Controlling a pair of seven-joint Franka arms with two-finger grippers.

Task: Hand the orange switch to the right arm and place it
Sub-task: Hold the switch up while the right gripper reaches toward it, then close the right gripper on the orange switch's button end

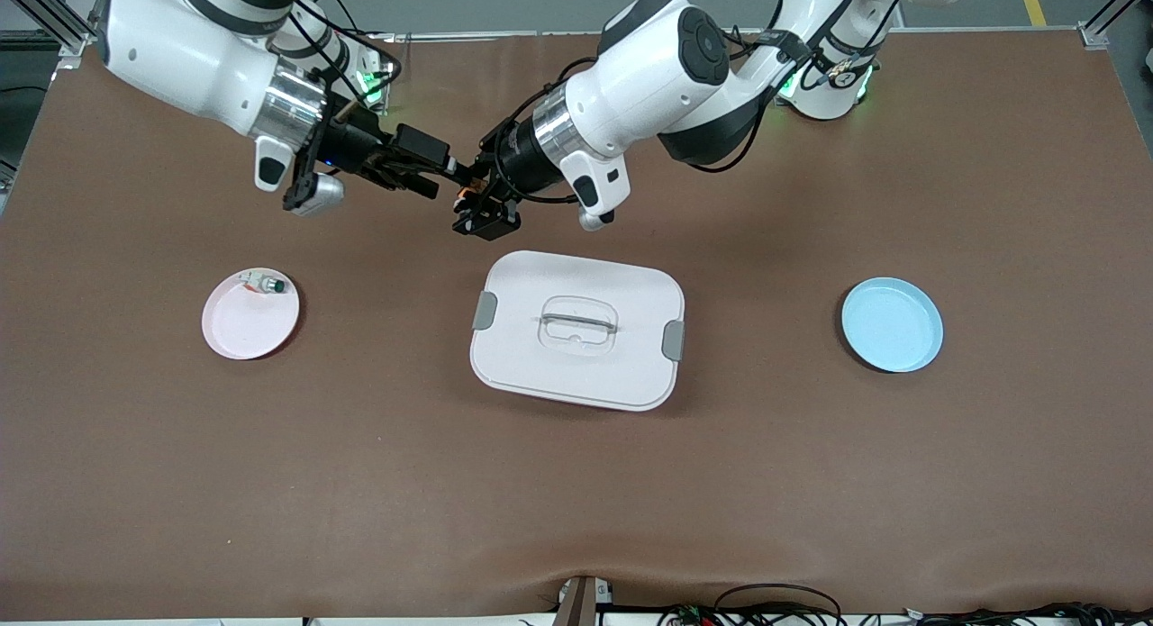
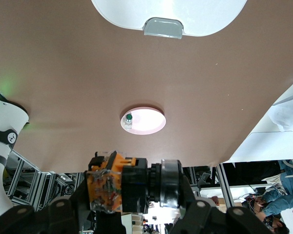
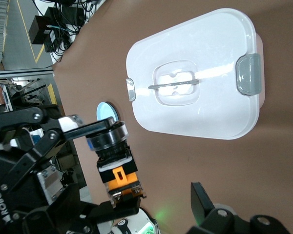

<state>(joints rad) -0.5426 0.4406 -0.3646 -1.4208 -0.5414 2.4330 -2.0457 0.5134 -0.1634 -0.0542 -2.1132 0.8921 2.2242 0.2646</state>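
The orange switch [image 1: 465, 194], a small black and orange push-button, hangs in the air over the table between the white box and the robots' bases. My left gripper [image 1: 476, 206] is shut on it, one finger at each end [image 2: 132, 187]. In the right wrist view the switch [image 3: 116, 168] shows with the left gripper's fingers [image 3: 95, 127] clamped on it. My right gripper [image 1: 440, 179] is open at the switch, its fingers [image 3: 205, 200] spread wide and not touching it. The switch sits close to one right finger.
A white lidded box [image 1: 576, 329] with grey clasps stands mid-table below the grippers. A pink plate [image 1: 243, 329] toward the right arm's end holds a small green-capped button [image 1: 264, 285]. A blue plate [image 1: 892, 324] lies toward the left arm's end.
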